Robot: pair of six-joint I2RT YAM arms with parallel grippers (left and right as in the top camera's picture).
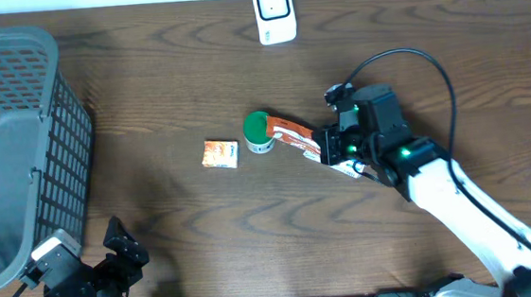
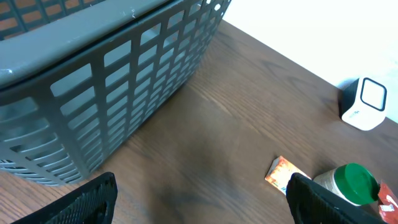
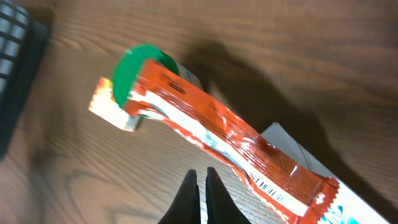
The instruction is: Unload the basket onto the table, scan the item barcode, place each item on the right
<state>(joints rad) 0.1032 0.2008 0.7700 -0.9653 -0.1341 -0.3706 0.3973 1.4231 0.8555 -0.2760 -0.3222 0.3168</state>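
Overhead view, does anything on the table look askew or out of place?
The orange wrapper is not lying flat: one end is propped on top of the green-lidded jar, so it slants instead of lying level.

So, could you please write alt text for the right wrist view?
An orange packet lies diagonally across a wooden table, its far end over a green-lidded container. The right hand, shut, sits just short of the packet's near edge.

I saw soft, even light; the glossy orange wrapper (image 3: 217, 134) glinted, threw a dark shadow, and looked blurred close up.
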